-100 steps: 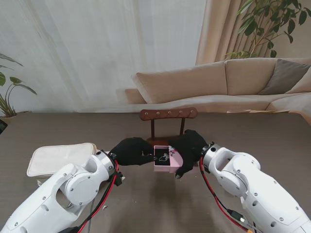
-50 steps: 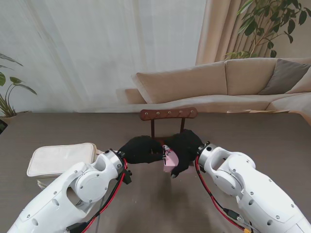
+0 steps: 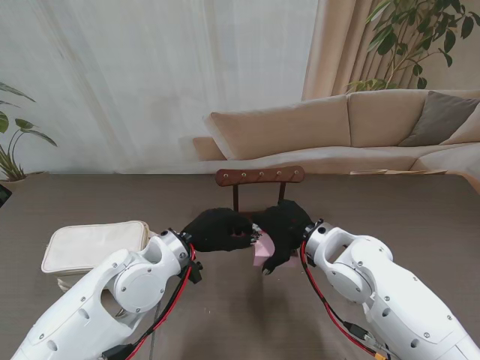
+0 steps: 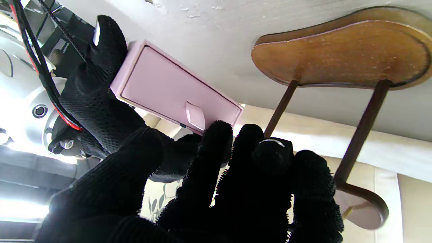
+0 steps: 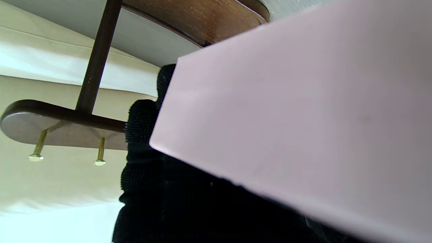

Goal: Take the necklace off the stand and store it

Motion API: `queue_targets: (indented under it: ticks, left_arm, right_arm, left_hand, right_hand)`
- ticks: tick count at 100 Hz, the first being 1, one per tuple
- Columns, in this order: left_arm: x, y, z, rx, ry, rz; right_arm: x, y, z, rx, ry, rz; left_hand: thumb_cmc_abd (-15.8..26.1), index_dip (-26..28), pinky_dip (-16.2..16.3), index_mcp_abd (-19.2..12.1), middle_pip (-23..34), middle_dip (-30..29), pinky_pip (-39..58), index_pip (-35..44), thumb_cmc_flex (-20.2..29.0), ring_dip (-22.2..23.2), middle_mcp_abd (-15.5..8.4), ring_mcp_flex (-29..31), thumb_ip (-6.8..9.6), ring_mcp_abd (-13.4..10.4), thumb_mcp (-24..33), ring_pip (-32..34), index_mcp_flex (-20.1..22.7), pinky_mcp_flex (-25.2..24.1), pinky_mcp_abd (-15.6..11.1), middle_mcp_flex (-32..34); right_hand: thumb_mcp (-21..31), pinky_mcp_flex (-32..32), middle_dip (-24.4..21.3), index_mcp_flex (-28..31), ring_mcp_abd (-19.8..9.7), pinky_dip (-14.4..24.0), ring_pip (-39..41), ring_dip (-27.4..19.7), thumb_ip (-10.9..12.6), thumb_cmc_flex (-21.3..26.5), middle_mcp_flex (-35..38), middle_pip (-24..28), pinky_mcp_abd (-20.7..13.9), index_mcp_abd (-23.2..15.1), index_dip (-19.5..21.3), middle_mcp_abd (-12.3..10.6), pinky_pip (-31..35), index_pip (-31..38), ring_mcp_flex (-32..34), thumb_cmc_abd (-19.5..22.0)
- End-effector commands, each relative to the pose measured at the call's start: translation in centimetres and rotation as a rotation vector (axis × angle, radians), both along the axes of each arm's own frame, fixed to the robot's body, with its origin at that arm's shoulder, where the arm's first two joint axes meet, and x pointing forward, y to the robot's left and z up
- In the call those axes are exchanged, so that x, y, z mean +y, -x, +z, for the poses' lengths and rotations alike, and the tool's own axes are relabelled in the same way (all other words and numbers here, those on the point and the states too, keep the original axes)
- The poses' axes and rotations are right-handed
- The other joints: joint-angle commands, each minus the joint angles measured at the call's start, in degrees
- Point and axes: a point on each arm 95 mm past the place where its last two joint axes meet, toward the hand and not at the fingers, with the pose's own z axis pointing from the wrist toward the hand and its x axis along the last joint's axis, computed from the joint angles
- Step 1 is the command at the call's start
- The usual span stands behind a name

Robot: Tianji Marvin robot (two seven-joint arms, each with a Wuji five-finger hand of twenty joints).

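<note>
The pink jewellery box (image 3: 263,252) lies in front of the wooden necklace stand (image 3: 260,176), whose pegs are bare. Only a few shiny bits of the necklace show, by my left fingertips in the stand view. In the left wrist view the box (image 4: 175,94) is closed, its small tab lying flat. My right hand (image 3: 285,229) grips the box's right side, and the box (image 5: 303,128) fills most of that wrist view. My left hand (image 3: 217,229) covers the box's left part, its extended fingertips (image 4: 219,138) resting against the box's front edge. The two black gloves nearly meet over the lid.
A beige zip pouch (image 3: 94,244) lies on the brown table at the left, nearer to me than the stand. The stand's wooden base (image 4: 341,50) sits just behind the box. A sofa (image 3: 337,124) runs beyond the table's far edge.
One second ago the box stood open with the necklace in it. My left hand has since moved right over it, the lid has come down, and the necklace is almost out of sight.
</note>
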Motion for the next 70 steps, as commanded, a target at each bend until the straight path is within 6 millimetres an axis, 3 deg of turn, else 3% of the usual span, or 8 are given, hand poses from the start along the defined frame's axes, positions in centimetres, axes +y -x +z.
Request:
queue_targets:
  ticks: [1, 26, 36, 70]
  left_arm:
    - [0.4, 0.6, 0.3, 0.001, -0.013, -0.006]
    - [3.9, 1.9, 2.1, -0.049, -0.072, 0.081]
    - [5.2, 2.3, 2.2, -0.027, -0.056, 0.135]
    - [8.3, 3.5, 1.4, -0.018, -0.115, 0.213]
  right_arm:
    - [0.1, 0.2, -0.3, 0.013, 0.007, 0.006]
    - [-0.3, 0.5, -0.6, 0.037, -0.006, 0.000]
    - [-0.4, 0.8, -0.7, 0.053, 0.004, 0.008]
    - [-0.1, 0.7, -1.1, 0.061, -0.039, 0.002]
  left_hand:
    - [2.9, -0.1, -1.6, -1.3, -0.3, -0.5, -3.0, -1.2, 0.3, -1.7, 0.0, -2.0, 1.17, 2.6, -0.9, -4.1, -1.1, -3.0, 0.6, -1.3]
    - [2.8, -2.6, -7.9, -4.7, -8.1, -10.1, -15.0, -4.7, 0.0, -15.8, -0.8, -4.0, 1.39, 8.9, -1.3, -26.1, -2.5, -9.3, 1.2, -2.0]
    - [2.6, -4.5, -10.6, -5.8, -12.7, -15.3, -20.3, -7.0, 0.2, -18.9, -0.7, -9.4, 1.39, 10.5, -1.3, -30.3, -3.7, -12.3, 1.2, -3.3]
    - [2.0, -7.4, -16.4, -5.9, -18.5, -25.0, -32.7, -10.2, -1.4, -24.8, -3.1, -21.5, 1.53, 8.7, -1.1, -34.9, -8.0, -16.7, -0.8, -8.4]
  right_hand:
    - [12.4, 5.5, 2.5, 6.4, -8.5, -0.5, 5.8, 3.0, 6.0, 48.3, 3.7, 2.7, -0.7, -20.6, 0.9, -8.2, 1.2, 15.0, 7.4, 10.6]
    - [12.4, 5.4, 2.5, 6.4, -8.4, -0.5, 5.8, 3.0, 6.0, 48.4, 3.7, 2.7, -0.6, -20.6, 0.9, -8.1, 1.2, 15.0, 7.4, 10.6]
    - [12.4, 5.4, 2.5, 6.4, -8.6, -0.6, 5.8, 3.0, 6.0, 48.2, 3.6, 2.7, -0.6, -20.6, 0.9, -8.2, 1.2, 15.0, 7.4, 10.7]
    - [12.3, 5.3, 2.5, 6.4, -8.5, -0.6, 5.7, 3.0, 6.1, 48.3, 3.6, 2.6, -0.5, -20.6, 0.9, -8.2, 1.2, 15.0, 7.2, 10.8]
